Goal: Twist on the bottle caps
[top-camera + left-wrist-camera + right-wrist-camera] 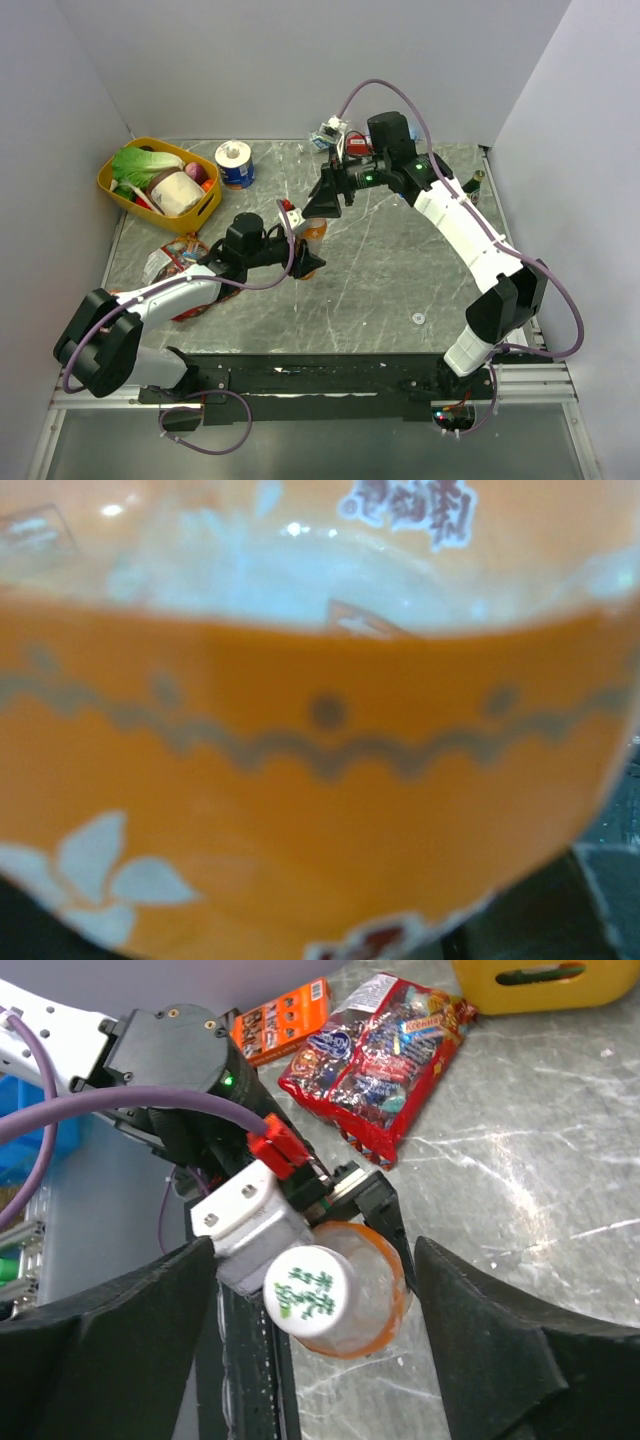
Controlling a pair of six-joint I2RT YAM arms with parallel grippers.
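A: State of left hand (303, 258)?
B: Clamped on the orange drink bottle (314, 236), near the middle of the worktop (400, 270). The left wrist view shows only the orange label, blurred.
A: Cap?
B: White cap (308, 1291) with green print sits on the bottle's neck. Tight or loose: cannot tell.
A: And right hand (322, 205)?
B: Over the cap, fingers (150, 1310) apart, one on each side, neither touching it.

Plain white walls (300, 60) enclose a grey marbled worktop (400, 270) on three sides. The light is soft and even.
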